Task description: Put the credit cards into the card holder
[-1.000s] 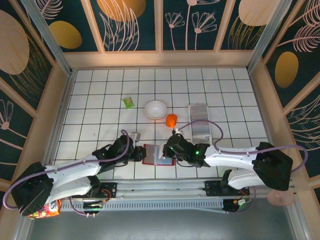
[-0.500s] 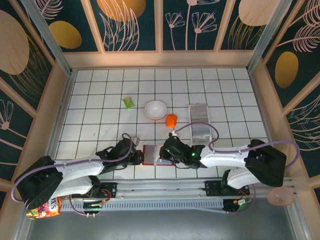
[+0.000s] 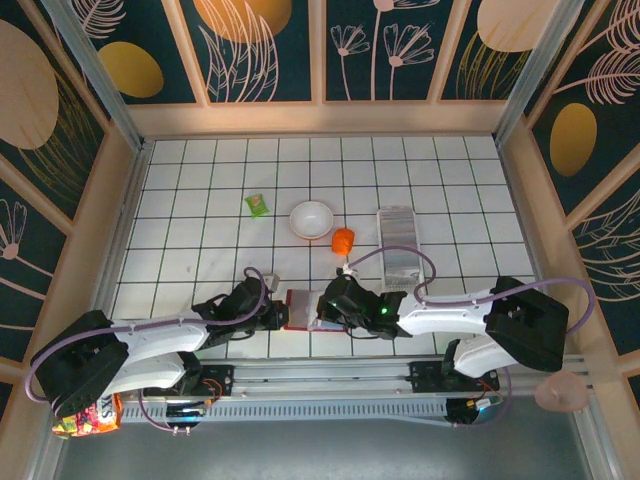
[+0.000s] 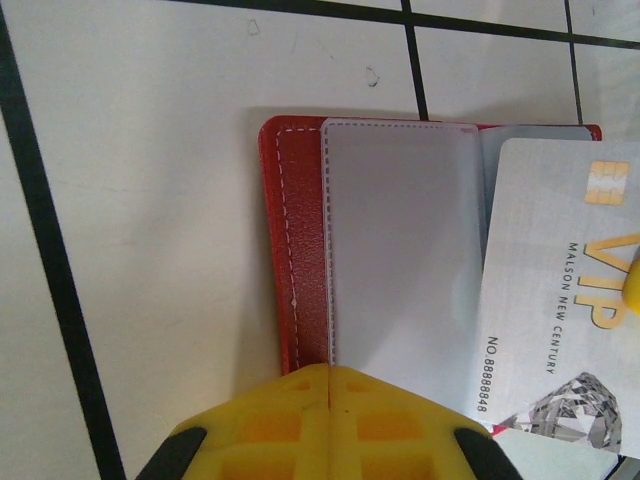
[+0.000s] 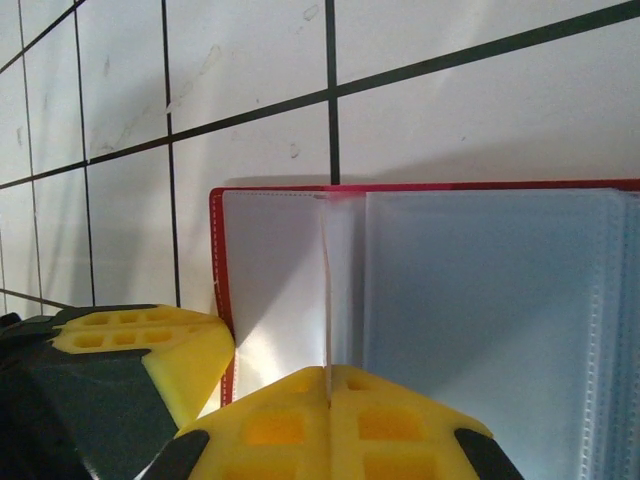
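Card holder (image 3: 300,309): lies open on the white gridded tabletop (image 3: 200,200), pale clear sleeves facing up.
Left gripper (image 4: 328,372): fingers together, tips at the holder's left edge.
Right gripper (image 5: 328,372): fingers clamped on one silver VIP card (image 4: 560,300), held over the holder's right half.
Credit cards (image 3: 398,225): silvery ribbed row in a clear tray (image 3: 400,265), beyond the holder and to its right.
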